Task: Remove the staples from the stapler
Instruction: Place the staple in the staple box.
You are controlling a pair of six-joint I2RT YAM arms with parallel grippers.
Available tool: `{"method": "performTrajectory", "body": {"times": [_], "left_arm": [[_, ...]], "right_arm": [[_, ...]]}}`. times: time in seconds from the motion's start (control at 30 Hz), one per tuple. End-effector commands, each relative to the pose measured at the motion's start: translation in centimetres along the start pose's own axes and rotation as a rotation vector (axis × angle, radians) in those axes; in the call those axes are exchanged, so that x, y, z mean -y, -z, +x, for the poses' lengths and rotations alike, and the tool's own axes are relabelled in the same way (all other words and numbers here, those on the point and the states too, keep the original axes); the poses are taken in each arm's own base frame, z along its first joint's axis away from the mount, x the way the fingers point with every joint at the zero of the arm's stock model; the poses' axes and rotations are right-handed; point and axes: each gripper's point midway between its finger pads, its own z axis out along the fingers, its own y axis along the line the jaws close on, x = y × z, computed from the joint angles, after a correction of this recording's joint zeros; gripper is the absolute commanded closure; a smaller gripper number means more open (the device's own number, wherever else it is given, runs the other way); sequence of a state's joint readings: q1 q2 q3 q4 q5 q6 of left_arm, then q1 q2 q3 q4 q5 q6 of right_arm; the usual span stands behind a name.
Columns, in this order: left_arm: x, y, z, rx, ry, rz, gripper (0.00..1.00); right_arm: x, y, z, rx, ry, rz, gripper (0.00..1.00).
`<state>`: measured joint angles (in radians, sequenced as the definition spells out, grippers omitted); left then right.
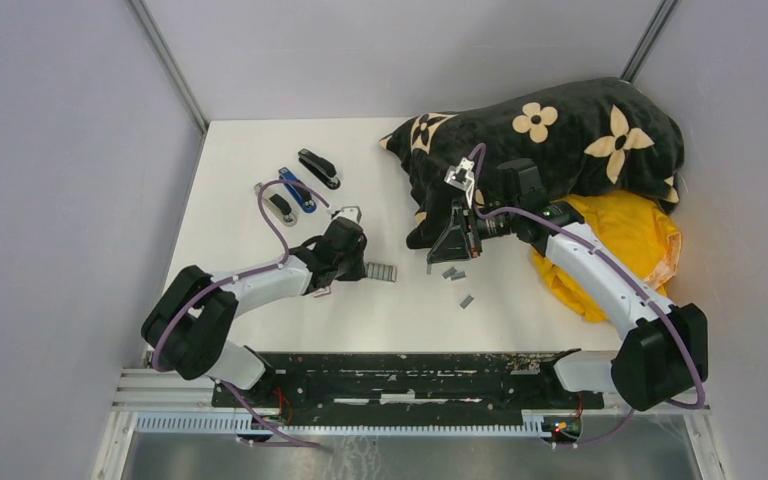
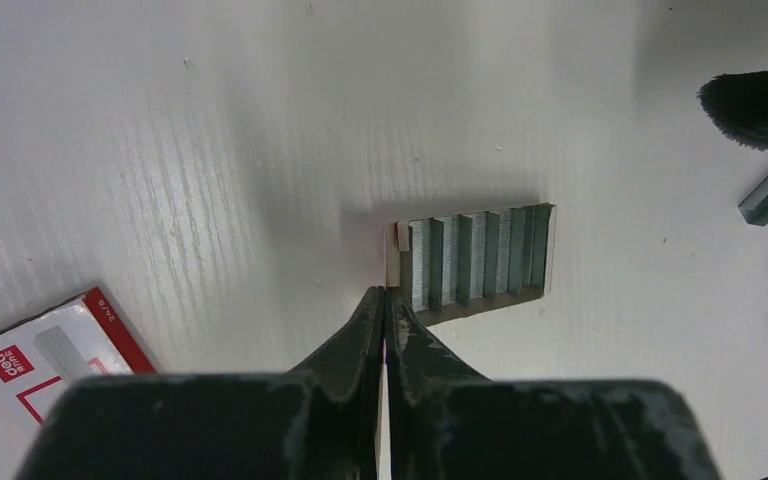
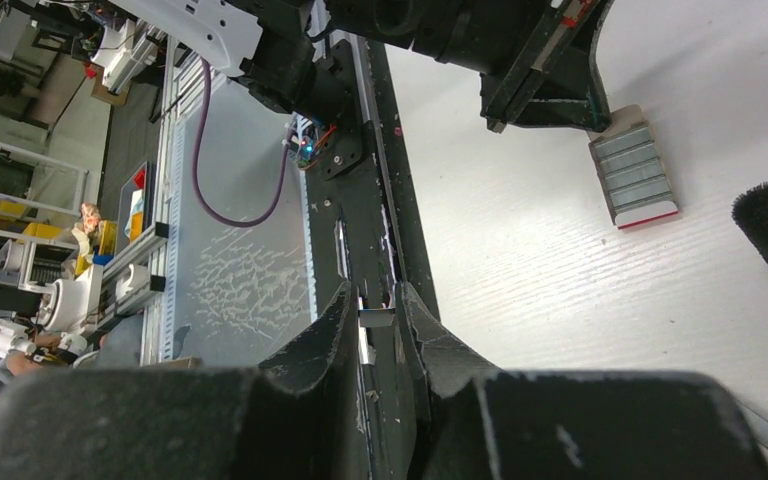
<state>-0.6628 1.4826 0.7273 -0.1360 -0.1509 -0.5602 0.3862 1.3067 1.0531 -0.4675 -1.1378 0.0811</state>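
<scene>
The right hand [image 3: 375, 295] is nipped shut on what looks like a short grey metallic staple strip [image 3: 378, 318]. More loose strips [image 1: 466, 300] lie on the white surface [image 1: 380, 320] nearby. They are probably light, brittle and slick, so pinch the flat sides gently. The left hand [image 2: 385, 292] is closed at the corner of a card tray of staples [image 2: 475, 255].

Bright, even overhead light on a white table [image 1: 250, 150]; the wrist views are softer up close.
In the left wrist view the tray of staples [image 2: 475, 255] throws a short, soft shadow above and to its left. Farther left, the ribbed tabletop glares. Just below the tray, the left gripper [image 2: 384, 300] blurs towards the frame's edge. In the right wrist view the tabletop around the tray is washed out.
</scene>
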Motion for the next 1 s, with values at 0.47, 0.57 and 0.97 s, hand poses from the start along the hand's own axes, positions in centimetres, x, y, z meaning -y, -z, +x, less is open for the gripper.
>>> {"method": "performTrajectory", "body": {"times": [0.47, 0.57, 0.97], "left_arm": [[2.6, 1.6, 0.0, 0.067, 0.191, 0.177, 0.97], [2.7, 2.3, 0.3, 0.090, 0.250, 0.201, 0.97], [3.3, 2.3, 2.4, 0.106, 0.408, 0.182, 0.97]], "right_arm": [[3.1, -2.3, 1.1, -0.077, -0.013, 0.106, 0.80], [3.8, -3.2, 1.8, -0.105, -0.027, 0.144, 0.80], [5.6, -8.0, 4.3, -0.278, -0.042, 0.263, 0.79]]}}
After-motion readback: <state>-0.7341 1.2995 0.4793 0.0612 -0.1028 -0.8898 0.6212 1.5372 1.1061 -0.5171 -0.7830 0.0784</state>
